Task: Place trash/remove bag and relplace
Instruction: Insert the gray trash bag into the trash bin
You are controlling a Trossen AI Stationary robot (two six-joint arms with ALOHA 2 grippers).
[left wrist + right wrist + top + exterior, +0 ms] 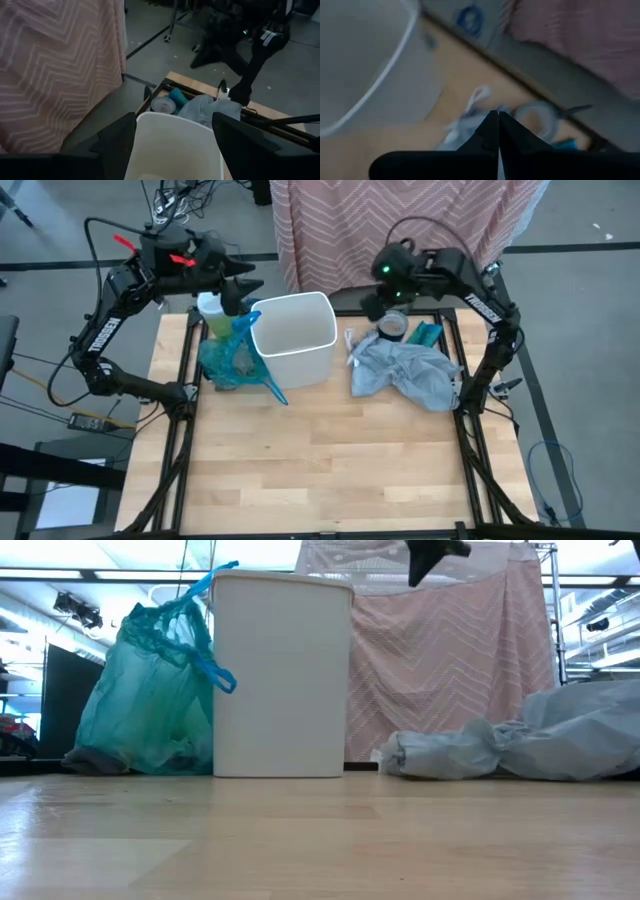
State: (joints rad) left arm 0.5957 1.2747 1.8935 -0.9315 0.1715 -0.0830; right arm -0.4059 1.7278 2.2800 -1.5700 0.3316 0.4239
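Note:
The teal-green bag stands full on the table against the left side of the white bin, its top gathered by blue drawstrings. No loose trash shows. My left gripper hovers open above the bin's far left corner; in the left wrist view its fingers frame the bin's rim. My right gripper is shut and empty, raised above the table's far edge between the bin and the grey bag. It also shows high up in the low view.
A crumpled pale grey bag with a white drawstring lies right of the bin. A tape roll and a teal object sit behind it. A yellow-green bottle stands behind the teal bag. Bare wood spans the near half.

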